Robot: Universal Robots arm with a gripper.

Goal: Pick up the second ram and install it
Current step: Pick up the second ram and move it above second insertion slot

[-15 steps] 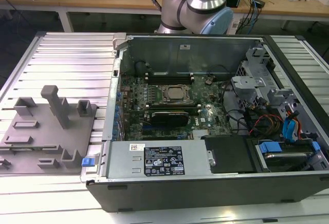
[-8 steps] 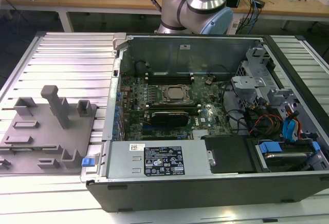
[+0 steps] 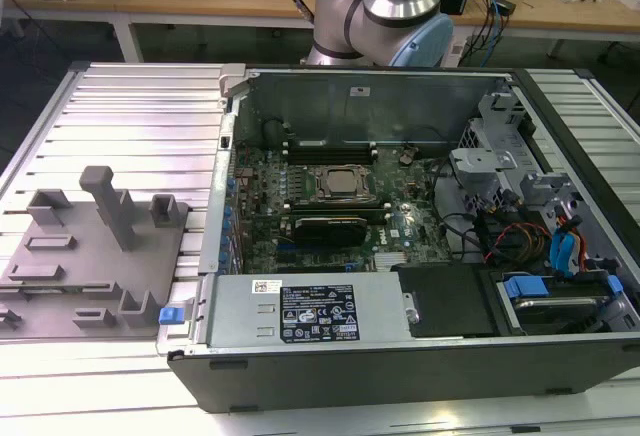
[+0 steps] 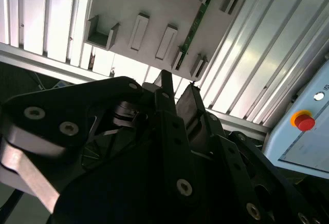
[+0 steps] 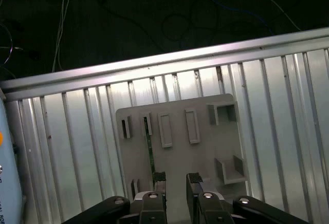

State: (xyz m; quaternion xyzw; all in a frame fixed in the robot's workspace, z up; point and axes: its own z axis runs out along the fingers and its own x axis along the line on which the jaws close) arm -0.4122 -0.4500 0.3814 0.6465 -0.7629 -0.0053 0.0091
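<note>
gripper (image 5: 177,179) spread and empty over the holder (image 5: 205,152); ram (image 5: 150,147) stands edgewise in a slot, long axis running away from it, just outside the gap.

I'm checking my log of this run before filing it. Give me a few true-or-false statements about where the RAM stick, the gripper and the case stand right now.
1. The second ram stands in a slot of the grey holder plate. True.
2. The gripper is clamped on the second ram. False: its fingers are apart with nothing between them, above the plate.
3. The computer case lies open, with its motherboard exposed. True.
4. The grey holder plate rests inside the computer case. False: it lies on the ribbed aluminium table.
</note>
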